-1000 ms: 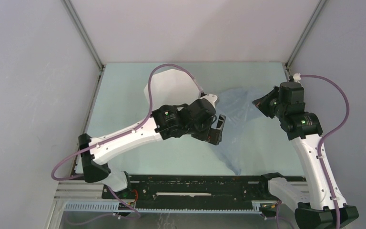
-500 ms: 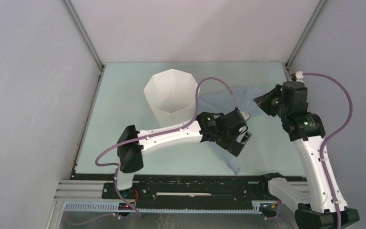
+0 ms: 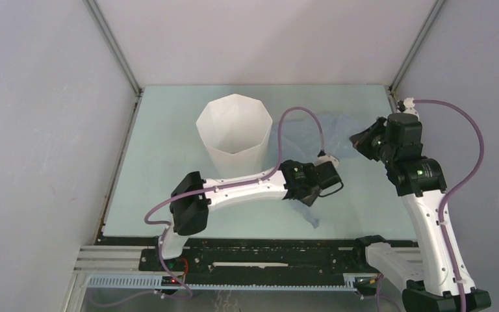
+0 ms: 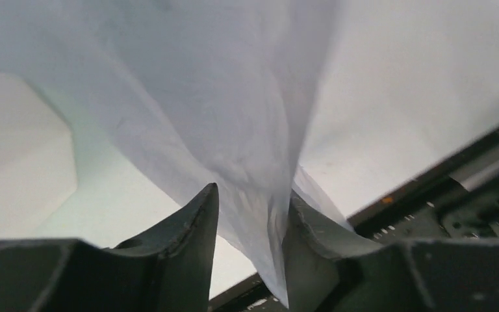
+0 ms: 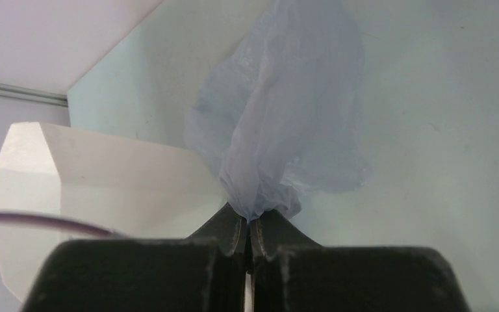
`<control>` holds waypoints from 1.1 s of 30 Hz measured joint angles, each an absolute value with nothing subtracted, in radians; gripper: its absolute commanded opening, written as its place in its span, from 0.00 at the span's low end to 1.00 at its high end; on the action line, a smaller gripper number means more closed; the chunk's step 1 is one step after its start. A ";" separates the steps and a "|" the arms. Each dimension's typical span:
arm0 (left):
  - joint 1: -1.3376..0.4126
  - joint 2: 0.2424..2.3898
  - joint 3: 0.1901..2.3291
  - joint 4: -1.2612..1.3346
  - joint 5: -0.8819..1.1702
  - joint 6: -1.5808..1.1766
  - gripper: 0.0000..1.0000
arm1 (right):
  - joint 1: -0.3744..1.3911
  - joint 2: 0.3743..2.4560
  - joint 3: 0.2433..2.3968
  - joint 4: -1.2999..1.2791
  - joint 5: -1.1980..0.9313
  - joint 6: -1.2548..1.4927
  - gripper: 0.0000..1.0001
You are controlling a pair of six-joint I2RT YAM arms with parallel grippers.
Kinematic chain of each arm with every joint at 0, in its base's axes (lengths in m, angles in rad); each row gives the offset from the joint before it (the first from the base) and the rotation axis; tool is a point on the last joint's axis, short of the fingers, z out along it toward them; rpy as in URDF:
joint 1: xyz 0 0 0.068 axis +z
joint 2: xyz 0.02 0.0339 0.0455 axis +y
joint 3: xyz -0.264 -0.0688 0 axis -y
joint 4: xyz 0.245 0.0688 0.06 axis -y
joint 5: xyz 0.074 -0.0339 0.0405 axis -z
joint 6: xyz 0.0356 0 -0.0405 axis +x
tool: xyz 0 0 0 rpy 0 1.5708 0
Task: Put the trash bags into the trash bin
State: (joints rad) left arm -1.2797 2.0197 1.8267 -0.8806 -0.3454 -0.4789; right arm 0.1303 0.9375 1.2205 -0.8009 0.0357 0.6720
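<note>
On the bench: the bin stands toward the far middle, and the bag lies to its right.
Bag: wholly outside the bin. One end is raised on the far right, and the near corner trails toward the bench's front edge. Whether it touches the bin I cannot tell.
Bin: upright with its mouth open upward. Nothing shows inside.
Left hand: low over the near part of the bag and about half open, with one finger on each side of a gathered fold. The film brushes both fingers, but the gap looks too wide for a real pinch.
Right hand: closed tight on a bunched end of the bag, holding it up to the right of the bin.
Done: by my reading, only the first hold. One end is secured and a second grip is not yet made.
Left: nearly everything. The left hand has to close on the fold, then the bag must be lifted over the rim, fed into the mouth and let go.
</note>
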 measured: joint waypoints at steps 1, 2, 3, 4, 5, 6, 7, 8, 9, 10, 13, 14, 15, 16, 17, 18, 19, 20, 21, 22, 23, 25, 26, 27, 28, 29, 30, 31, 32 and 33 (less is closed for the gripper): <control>-1.264 2.018 1.819 -0.884 -0.357 -0.477 0.39 | 0.131 0.930 1.221 -0.809 0.045 0.657 0.00; -1.250 2.016 1.811 -0.887 -0.367 -0.471 0.39 | 0.130 0.921 1.221 -0.820 0.056 0.644 0.00; -1.234 2.014 1.806 -0.893 -0.377 -0.465 0.39 | 0.131 0.910 1.221 -0.833 0.068 0.628 0.00; -1.220 2.012 1.805 -0.897 -0.386 -0.458 0.38 | 0.130 0.895 1.221 -0.850 0.084 0.607 0.00; -1.204 2.009 1.805 -0.900 -0.395 -0.445 0.38 | 0.130 0.881 1.221 -0.864 0.099 0.591 0.00; -1.186 2.005 1.806 -0.902 -0.401 -0.434 0.38 | 0.130 0.862 1.221 -0.881 0.117 0.572 0.00; -1.171 2.002 1.807 -0.904 -0.404 -0.425 0.40 | 0.130 0.840 1.221 -0.901 0.134 0.554 0.00; -1.152 1.997 1.809 -0.905 -0.405 -0.414 0.49 | 0.130 0.817 1.221 -0.922 0.152 0.537 0.00; -1.135 1.993 1.814 -0.908 -0.402 -0.404 0.58 | 0.130 0.791 1.221 -0.945 0.168 0.519 0.00; -1.119 1.991 1.820 -0.909 -0.393 -0.390 0.69 | 0.130 0.771 1.221 -0.964 0.178 0.508 0.00; -1.084 1.984 1.826 -0.905 -0.364 -0.364 0.86 | 0.130 0.700 1.220 -1.024 0.186 0.478 0.00; -1.076 1.982 1.826 -0.905 -0.348 -0.363 0.88 | 0.130 0.677 1.215 -1.036 0.180 0.472 0.00; -1.073 1.980 1.826 -0.903 -0.333 -0.361 0.91 | 0.130 0.648 1.206 -1.044 0.170 0.469 0.00; -1.073 1.979 1.825 -0.899 -0.314 -0.361 0.92 | 0.130 0.616 1.191 -1.053 0.151 0.466 0.00; -1.075 1.975 1.819 -0.894 -0.292 -0.363 0.93 | 0.130 0.593 1.177 -1.063 0.134 0.465 0.00; -1.079 1.969 1.807 -0.884 -0.272 -0.366 0.93 | 0.130 0.574 1.161 -1.074 0.117 0.464 0.00; -1.083 1.962 1.794 -0.877 -0.255 -0.367 0.94 | 0.130 0.560 1.145 -1.085 0.100 0.463 0.00; -1.088 1.951 1.776 -0.871 -0.235 -0.369 0.94 | 0.130 0.551 1.130 -1.095 0.088 0.462 0.00; -1.094 1.940 1.753 -0.860 -0.215 -0.375 0.94 | 0.130 0.546 1.113 -1.111 0.073 0.461 0.00; -1.099 1.929 1.734 -0.847 -0.201 -0.377 0.93 | 0.130 0.545 1.109 -1.116 0.070 0.459 0.00; -1.105 1.917 1.709 -0.836 -0.185 -0.385 0.91 | 0.130 0.545 1.105 -1.120 0.067 0.458 0.00; -1.112 1.897 1.658 -0.812 -0.155 -0.397 0.87 | 0.130 0.546 1.100 -1.124 0.058 0.455 0.00; -1.116 1.888 1.632 -0.796 -0.141 -0.404 0.87 | 0.130 0.546 1.100 -1.122 0.052 0.454 0.00; -1.118 1.883 1.611 -0.785 -0.131 -0.412 0.87 | 0.130 0.546 1.100 -1.119 0.046 0.454 0.00; -1.120 1.878 1.588 -0.772 -0.120 -0.419 0.87 | 0.130 0.547 1.100 -1.118 0.041 0.454 0.00; -1.121 1.875 1.563 -0.758 -0.116 -0.423 0.87 | 0.130 0.549 1.100 -1.116 0.038 0.454 0.00; -1.121 1.873 1.545 -0.748 -0.113 -0.429 0.87 | 0.130 0.552 1.100 -1.114 0.033 0.454 0.00; -1.121 1.871 1.525 -0.736 -0.113 -0.431 0.87 | 0.130 0.557 1.100 -1.112 0.028 0.454 0.00; -1.121 1.868 1.506 -0.724 -0.116 -0.437 0.86 | 0.130 0.561 1.100 -1.110 0.022 0.454 0.00; -1.121 1.864 1.492 -0.713 -0.119 -0.438 0.86 | 0.130 0.566 1.100 -1.109 0.017 0.454 0.00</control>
